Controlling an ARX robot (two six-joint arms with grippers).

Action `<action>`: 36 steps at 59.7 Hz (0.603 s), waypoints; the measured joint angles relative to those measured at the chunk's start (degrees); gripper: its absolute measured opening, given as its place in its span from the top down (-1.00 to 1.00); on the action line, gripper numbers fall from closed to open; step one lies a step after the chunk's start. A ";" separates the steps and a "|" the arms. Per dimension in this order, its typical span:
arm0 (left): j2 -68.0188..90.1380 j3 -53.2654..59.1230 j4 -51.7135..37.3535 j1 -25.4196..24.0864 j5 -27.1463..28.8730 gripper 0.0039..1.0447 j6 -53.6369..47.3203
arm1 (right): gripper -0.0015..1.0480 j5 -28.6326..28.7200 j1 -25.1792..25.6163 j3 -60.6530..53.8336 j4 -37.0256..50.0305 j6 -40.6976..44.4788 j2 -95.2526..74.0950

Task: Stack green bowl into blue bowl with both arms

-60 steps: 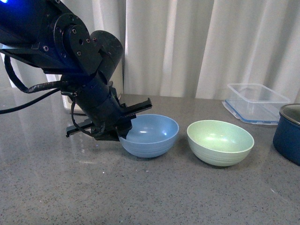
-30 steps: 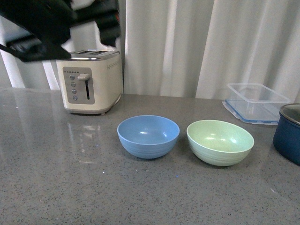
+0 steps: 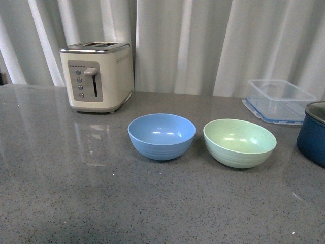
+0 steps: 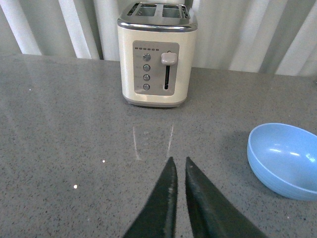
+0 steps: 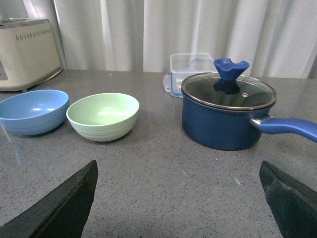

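Wide grey speckled surface [image 3: 76,203] carries everything, with pale curtains [image 3: 177,46] hanging behind it. Far back on the left stands the cream toaster [image 3: 96,76], well apart from the bowls. Over on the right is the dark blue pot [image 3: 312,137], near the green bowl but not touching it. Behind the pot sits a clear blue-rimmed container [image 3: 279,99].

Now the bowls: the green bowl [image 3: 239,142] stands upright on the surface, just beside the blue bowl [image 3: 161,136] and on its right, with a narrow gap between them. Both are empty.

The left wrist view shows the left hand [image 4: 179,163] above bare surface. Its fingers are drawn together with only a thin slit between them, gripping nothing. It points toward the toaster, with the blue bowl off to one side, cut by the picture's edge. The right wrist view shows the right hand [image 5: 178,165] spread wide and holding nothing, with pot and green bowl ahead of it.

Only that right wrist view shows the whole pot, with its glass lid, blue knob and long blue handle; the front view catches just its edge. The toaster's lever and buttons show largest in the left wrist view.
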State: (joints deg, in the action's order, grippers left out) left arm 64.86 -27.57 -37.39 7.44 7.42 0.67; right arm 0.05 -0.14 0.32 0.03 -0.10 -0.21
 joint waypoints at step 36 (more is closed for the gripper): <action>-19.28 19.96 -0.17 -7.34 -7.23 0.93 -0.22 | -0.81 0.02 0.00 0.00 0.00 0.00 0.00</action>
State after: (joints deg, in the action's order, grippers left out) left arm 45.58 -7.62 -37.56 0.10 0.19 0.45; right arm 0.08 -0.14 0.32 0.03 -0.10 -0.21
